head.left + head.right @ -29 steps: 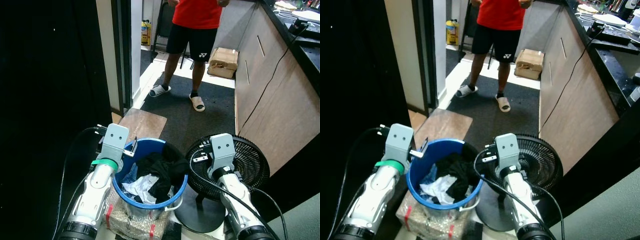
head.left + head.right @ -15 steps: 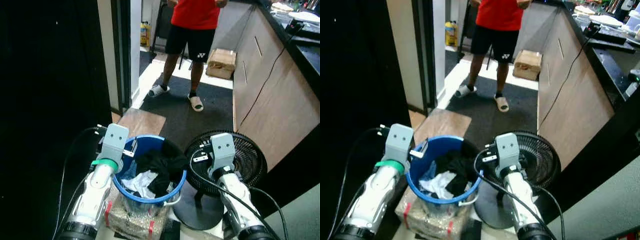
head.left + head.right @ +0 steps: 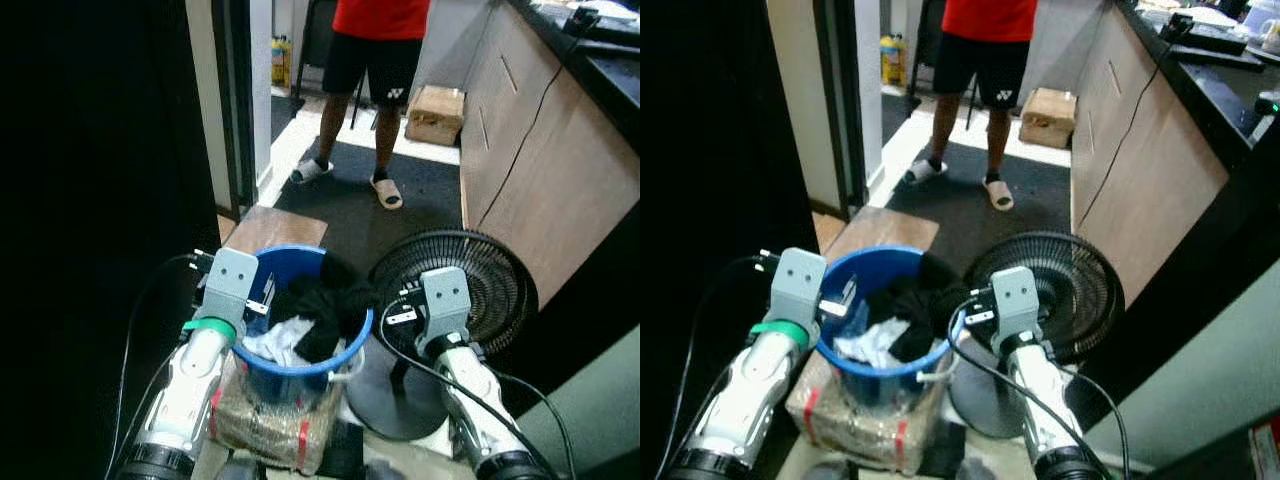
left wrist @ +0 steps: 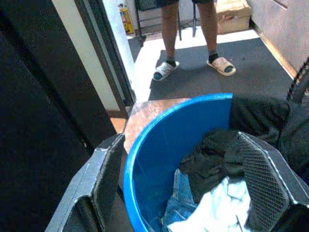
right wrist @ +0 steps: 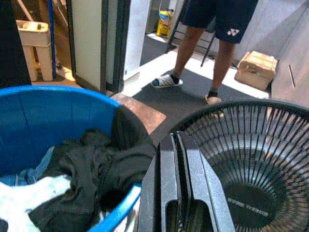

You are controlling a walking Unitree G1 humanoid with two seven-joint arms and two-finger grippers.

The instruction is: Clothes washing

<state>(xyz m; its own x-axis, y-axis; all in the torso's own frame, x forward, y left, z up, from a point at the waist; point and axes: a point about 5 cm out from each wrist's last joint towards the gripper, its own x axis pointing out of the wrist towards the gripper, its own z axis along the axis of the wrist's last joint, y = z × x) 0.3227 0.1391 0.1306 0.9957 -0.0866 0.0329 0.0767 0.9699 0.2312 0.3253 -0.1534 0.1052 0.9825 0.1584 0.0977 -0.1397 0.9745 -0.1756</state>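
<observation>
Reaching forward on the left, the left hand [image 4: 193, 193] has its two black fingers [image 4: 104, 186] spread wide apart, one outside the near rim of the blue bucket [image 3: 262, 275] and the other over the clothes inside. The bucket sits on a wrapped bundle [image 3: 262, 432] bound with red tape and holds a heap of laundry: black clothes [image 3: 325, 305] draped up over the far rim, a white garment [image 3: 272, 340] in front, blue fabric [image 4: 176, 193] beneath. Just right of it stands a black fan [image 3: 480, 280] on a round base. The right hand [image 5: 179, 193], its fingers pressed together, hangs between bucket and fan. Beyond, a person [image 3: 368, 60] in sandals stands on a dark mat [image 3: 400, 205].
</observation>
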